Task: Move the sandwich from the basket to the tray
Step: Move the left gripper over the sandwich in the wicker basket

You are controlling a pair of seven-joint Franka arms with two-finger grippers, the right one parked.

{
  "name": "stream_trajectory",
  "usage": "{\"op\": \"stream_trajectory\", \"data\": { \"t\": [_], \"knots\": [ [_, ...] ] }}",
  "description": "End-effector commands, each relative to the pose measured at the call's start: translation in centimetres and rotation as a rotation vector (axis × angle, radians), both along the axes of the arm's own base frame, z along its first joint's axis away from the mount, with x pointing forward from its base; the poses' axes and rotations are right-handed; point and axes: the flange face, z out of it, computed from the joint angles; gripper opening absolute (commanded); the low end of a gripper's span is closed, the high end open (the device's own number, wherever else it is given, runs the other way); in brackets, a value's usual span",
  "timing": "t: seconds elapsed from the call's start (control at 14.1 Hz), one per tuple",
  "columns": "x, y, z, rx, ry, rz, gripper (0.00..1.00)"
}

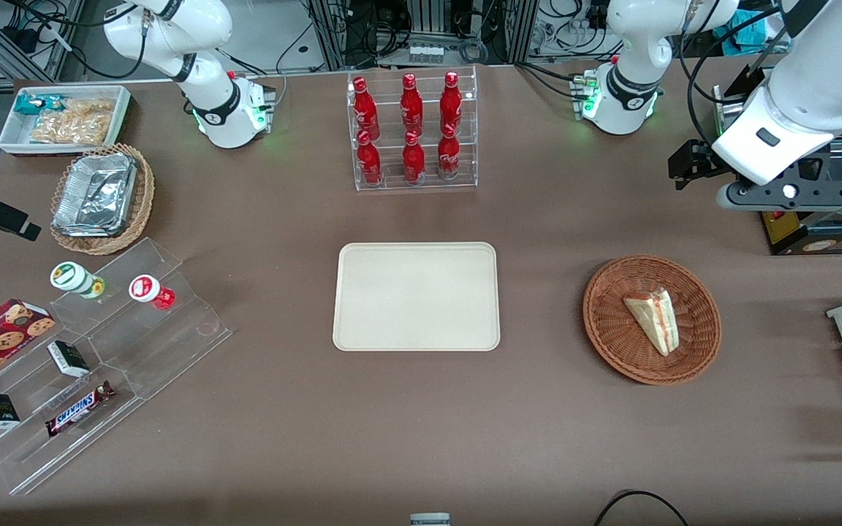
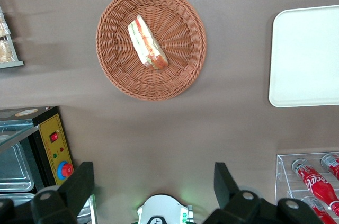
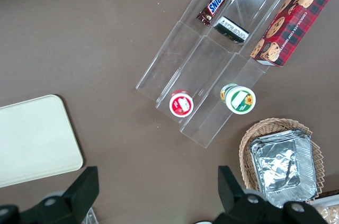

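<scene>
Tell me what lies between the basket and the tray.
Only bare brown table separates basket from tray, in the front view. The open claw hangs above.

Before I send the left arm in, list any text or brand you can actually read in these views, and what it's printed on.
"SNICKERS": on the candy bar in the clear stepped rack.
"CHOCOLATE CHIP COOKIES": on the red plaid cookie box, small print, only just legible.
White script on the red bottles: "Coca-Cola".
Small dark boxes and cup lids: unreadable.
Sandwich, basket, tray: no text.
The gripper hangs open, high above the table.
</scene>
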Motion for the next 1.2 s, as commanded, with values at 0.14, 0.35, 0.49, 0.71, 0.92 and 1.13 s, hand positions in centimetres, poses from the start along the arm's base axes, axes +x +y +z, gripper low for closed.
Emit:
{"op": "stream_trajectory", "data": {
  "t": [0.14,0.35,0.49,0.71,0.92,1.13],
  "knots": [
    [-0.6,0.4,0.9,0.000,-0.003,0.016,1.00],
    [-0.3,0.7,-0.1,0.009,0.017,0.023,1.00],
    [0.1,1.7,-3.0,0.020,0.070,0.041,1.00],
    [1.8,2.1,-9.7,0.025,0.061,0.086,1.00],
    [2.9,1.9,-19.2,0.025,-0.016,0.300,1.00],
    [3.9,5.6,-27.7,0.018,-0.082,0.586,1.00]
  ]
}}
